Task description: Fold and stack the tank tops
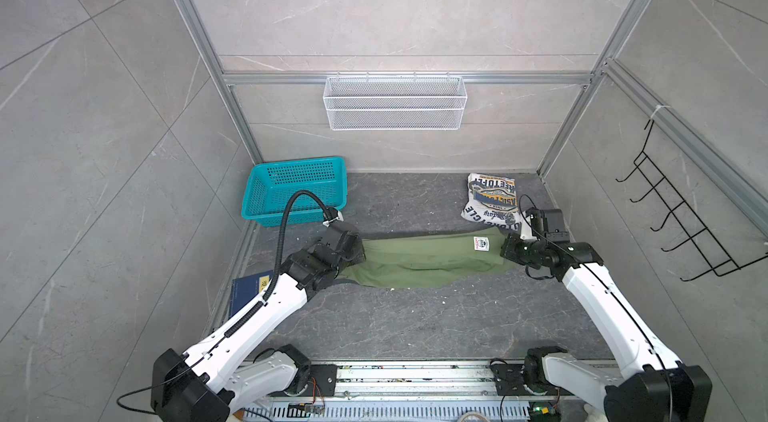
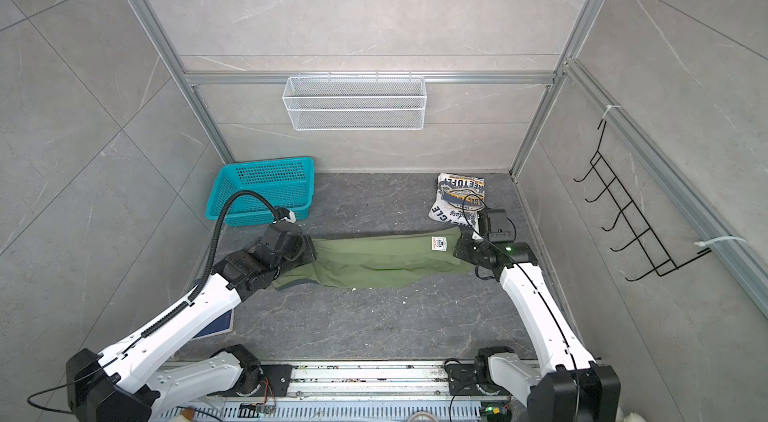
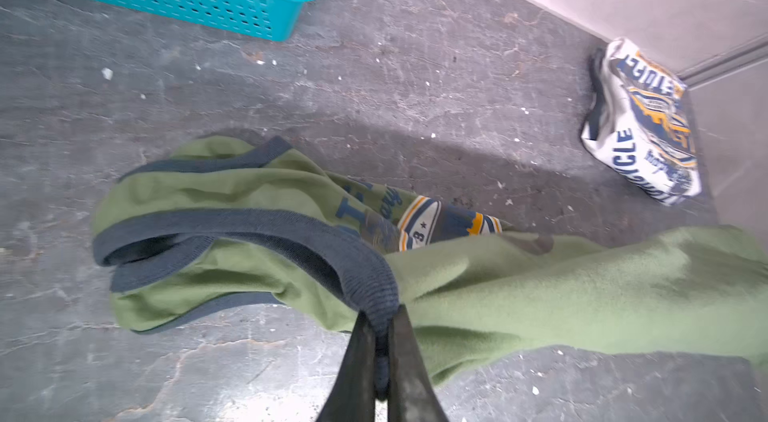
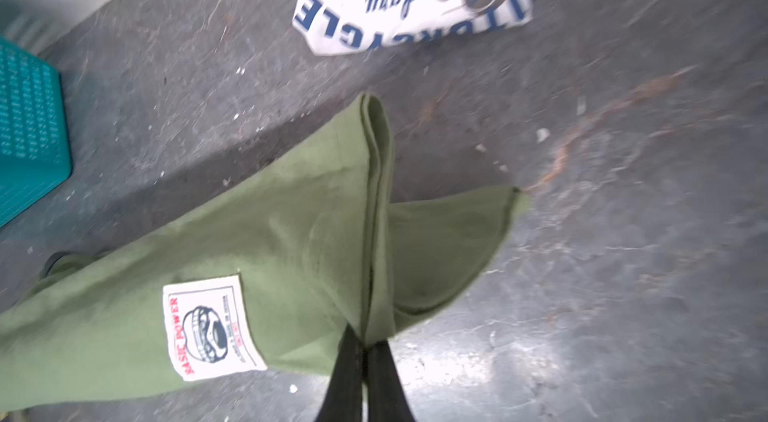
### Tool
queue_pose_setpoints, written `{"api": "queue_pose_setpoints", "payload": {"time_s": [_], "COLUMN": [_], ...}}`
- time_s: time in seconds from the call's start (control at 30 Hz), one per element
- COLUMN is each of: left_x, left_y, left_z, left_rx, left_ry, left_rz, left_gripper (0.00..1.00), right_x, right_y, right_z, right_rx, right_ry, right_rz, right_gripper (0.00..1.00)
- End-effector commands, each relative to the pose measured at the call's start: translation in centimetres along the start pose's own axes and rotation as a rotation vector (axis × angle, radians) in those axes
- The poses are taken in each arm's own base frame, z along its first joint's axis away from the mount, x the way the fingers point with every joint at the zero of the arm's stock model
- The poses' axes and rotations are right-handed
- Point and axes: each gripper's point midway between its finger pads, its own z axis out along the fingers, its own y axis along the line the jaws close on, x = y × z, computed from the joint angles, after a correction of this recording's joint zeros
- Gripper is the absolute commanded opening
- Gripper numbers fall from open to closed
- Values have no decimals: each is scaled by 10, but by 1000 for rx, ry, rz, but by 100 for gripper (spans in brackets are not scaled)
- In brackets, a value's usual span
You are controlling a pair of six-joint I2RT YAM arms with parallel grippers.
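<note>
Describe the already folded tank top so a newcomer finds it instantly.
Look to the far right corner of the dark table, opposite the teal basket. The small folded bundle there is the white tank top. Unlike the olive tank top stretched out nearby, it is white with navy-yellow print.

The right claw point(image 4: 365, 351), jaws pressed together, pinches a hem fold of the olive green cloth tank top point(image 4: 270, 233), which bears a white rectangular sewn label point(image 4: 210, 326). Apart from it, a folded white navy-printed cloth tank top point(image 4: 415, 4) lies on the dark grey mottled desk point(image 4: 623, 274).

Grey marble-tile walls point(image 1: 395, 4) enclose dark stone floor point(image 1: 415, 316).
</note>
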Motion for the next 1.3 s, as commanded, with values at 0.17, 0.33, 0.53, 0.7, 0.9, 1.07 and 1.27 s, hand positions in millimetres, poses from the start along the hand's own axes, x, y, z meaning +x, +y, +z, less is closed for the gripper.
{"api": "queue_pose_setpoints", "payload": {"time_s": [0.17, 0.33, 0.53, 0.7, 0.9, 1.07, 1.27], "left_x": [16, 11, 14, 17, 21, 22, 19], "left_y": [13, 4, 4, 5, 6, 7, 8], "left_z": [80, 90, 92, 93, 94, 93, 91], "left_rx": [-174, -155, -153, -144, -142, -141, -142], "left_ry": [176, 170, 174, 176, 183, 179, 171], "left_rz": [78, 78, 76, 71, 67, 60, 62], "left_gripper": [0, 0, 0, 0, 0, 0, 0], "right_x": [-8, -14, 17, 35, 37, 39, 54], "right_y": [-5, -6, -15, -21, -17, -17, -24], "right_z": [93, 93, 72, 79, 93, 97, 101], "right_rx": [32, 44, 45, 41, 5, 2, 15], "right_ry": [155, 130, 140, 167, 180, 194, 219], "right_rz": [47, 33, 19, 30, 48, 64, 84], "right_gripper": [2, 31, 39, 38, 36, 34, 37]}}
